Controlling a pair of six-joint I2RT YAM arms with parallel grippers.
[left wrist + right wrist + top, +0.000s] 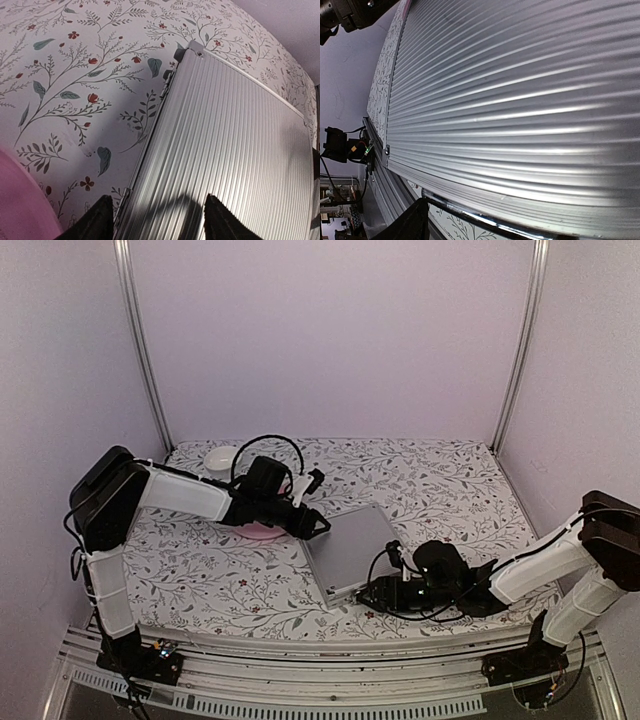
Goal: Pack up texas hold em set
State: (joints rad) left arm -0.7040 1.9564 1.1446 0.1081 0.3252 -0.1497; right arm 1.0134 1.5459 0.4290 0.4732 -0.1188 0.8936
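On the floral worktop [450, 490], at the far left, a small white bowl [222, 456] is seen, and a pink plate [262, 532] is partly covered by the left arm [185, 495]. Just right of the plate, the left tool [320, 526] is held spread across the left edge of the silver case [350, 545]. One fingertip [92, 222] is placed over the worktop and the other over the ribbed lid; whether the lid is touched cannot be told. The case is laid flat and closed at the worktop's centre. At its near edge the right tool [370, 592] is set spread, with one finger [405, 225] shown beside a chrome bar [470, 216]; contact there cannot be told.
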